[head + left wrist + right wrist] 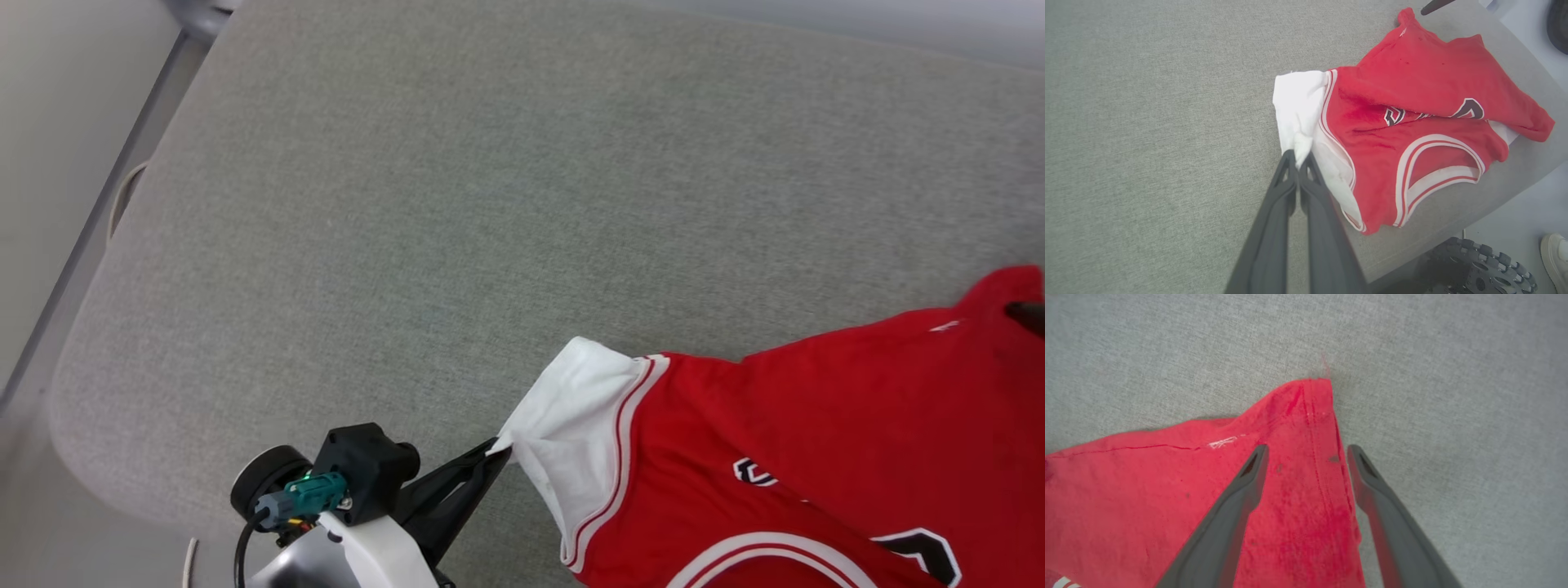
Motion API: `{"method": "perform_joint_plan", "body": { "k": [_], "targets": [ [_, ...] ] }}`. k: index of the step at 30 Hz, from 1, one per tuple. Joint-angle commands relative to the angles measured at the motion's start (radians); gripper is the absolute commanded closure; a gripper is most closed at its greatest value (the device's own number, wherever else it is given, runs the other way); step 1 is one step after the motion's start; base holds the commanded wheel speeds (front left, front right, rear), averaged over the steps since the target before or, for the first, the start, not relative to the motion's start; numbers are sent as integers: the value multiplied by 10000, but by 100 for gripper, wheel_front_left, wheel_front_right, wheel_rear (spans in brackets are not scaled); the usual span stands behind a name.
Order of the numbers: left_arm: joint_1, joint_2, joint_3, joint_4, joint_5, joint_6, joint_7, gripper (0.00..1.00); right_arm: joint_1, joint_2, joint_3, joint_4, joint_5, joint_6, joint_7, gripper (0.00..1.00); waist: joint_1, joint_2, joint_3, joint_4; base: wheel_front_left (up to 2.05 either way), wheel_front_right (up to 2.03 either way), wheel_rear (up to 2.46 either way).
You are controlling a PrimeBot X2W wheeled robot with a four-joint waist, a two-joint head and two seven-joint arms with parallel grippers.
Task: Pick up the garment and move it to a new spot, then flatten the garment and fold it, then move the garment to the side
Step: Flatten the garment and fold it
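Left gripper (1298, 157): dark fingers pinched shut on the white sleeve edge of the crumpled red jersey garment (1412, 122), which lies near the edge of the grey woven cushion top (1147, 122). From this pinch the garment runs rightward and away to its far red corner. There the right gripper (1307, 451) stands spread, straddling the corner, not closed. The left wrist view gives the hem doubled over the chest letters; the head view crops that.
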Motion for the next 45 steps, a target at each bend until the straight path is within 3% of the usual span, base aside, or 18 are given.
{"method": "perform_joint_plan", "body": {
  "k": [1, 16, 17, 18, 19, 30, 45],
  "targets": [
    [-191, -119, -31, 3, 59, -79, -84, 100, -228, -117, -48, 320, -150, -8, -78, 0, -2, 0, 413, 409, 0, 0, 0],
    [-597, -412, -107, 270, 168, -246, -293, 100, 26, -278, 288, 1862, -452, -8, -248, 0, -2, 0, 961, 800, 0, 0, 0],
    [-605, -420, -103, 287, 168, -248, -303, 100, 89, -301, 299, 1920, -428, -8, -285, 56, -2, 0, 974, 806, 0, 0, 0],
    [-603, -430, -102, 311, 166, -248, -314, 100, 117, -318, 305, 1971, -423, -8, -325, 97, -2, 0, 978, 808, 0, 0, 0],
    [-601, -440, -104, 332, 160, -250, -320, 100, 124, -327, 320, 2006, -418, -8, -366, 100, -2, 0, 974, 809, 0, 0, 0],
    [-506, -300, 72, 521, 116, -127, -462, 100, -556, -381, 514, 2139, -48, -8, -2178, 100, -2, 0, 190, 385, 0, 0, 0],
    [-378, 392, 965, 126, -81, 346, -711, 100, -1288, -844, 1468, 2111, 1027, -8, -4806, 100, -2, 0, -1622, -1002, 0, 0, 0]
  ]
}}
